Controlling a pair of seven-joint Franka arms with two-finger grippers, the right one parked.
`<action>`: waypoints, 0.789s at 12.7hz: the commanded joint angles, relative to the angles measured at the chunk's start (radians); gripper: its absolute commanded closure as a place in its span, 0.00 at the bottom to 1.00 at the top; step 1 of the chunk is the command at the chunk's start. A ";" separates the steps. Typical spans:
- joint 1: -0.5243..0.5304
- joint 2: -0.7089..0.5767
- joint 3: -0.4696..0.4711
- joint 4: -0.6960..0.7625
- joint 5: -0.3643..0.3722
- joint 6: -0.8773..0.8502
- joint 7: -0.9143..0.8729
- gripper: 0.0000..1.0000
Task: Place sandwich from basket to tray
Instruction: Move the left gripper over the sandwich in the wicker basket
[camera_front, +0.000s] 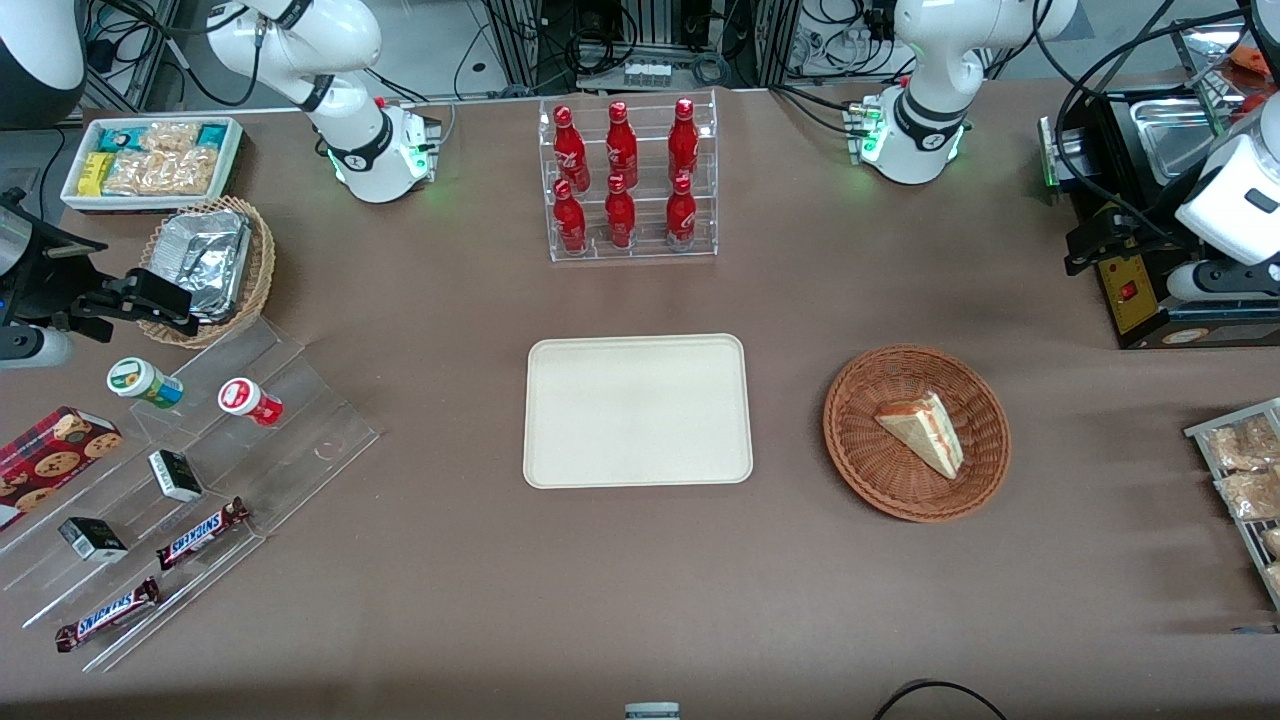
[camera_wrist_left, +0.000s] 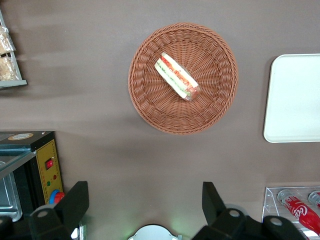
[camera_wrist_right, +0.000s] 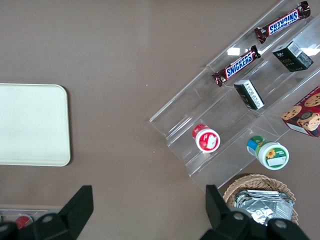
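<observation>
The brown counter (camera_front: 640, 600) fills nearly the whole front view. The working left arm (camera_front: 925, 70) rises from its white base at the upper edge of the frame, leaves the picture, and comes back in at the working arm's end of the counter. Only part of its white forearm shows there, and the links between are cut off. Its claw (camera_front: 1100, 242) hangs high above the counter, pointing straight down. It is farther from the front camera than the basket and just beside a black box with a yellow panel (camera_front: 1130, 292). In the left wrist view the claw (camera_wrist_left: 144, 200) is spread wide, its two dark fingers (camera_wrist_left: 75, 200) well apart with only bare counter between them. The cream tray (camera_front: 637, 410) lies flat in the middle of the front frame with nothing on it. In the left wrist view only one rounded end of the tray (camera_wrist_left: 295, 97) shows. The round reddish-brown basket (camera_front: 860, 400) sits beside the tray, toward the working arm's end and apart from it. In the left wrist view the whole of the basket (camera_wrist_left: 150, 100) can be seen. The sandwich (camera_front: 925, 432) lies inside the basket near its middle. It is a pale triangular wedge on its side, untouched and well apart from the claw. The left wrist view shows the cut face of the sandwich (camera_wrist_left: 177, 76) with red-orange and green layers.
</observation>
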 joint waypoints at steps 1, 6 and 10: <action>-0.006 0.007 -0.004 0.012 0.005 -0.013 -0.016 0.00; 0.001 0.094 -0.001 0.007 -0.002 0.076 -0.058 0.00; 0.006 0.189 0.002 0.004 -0.008 0.186 -0.161 0.00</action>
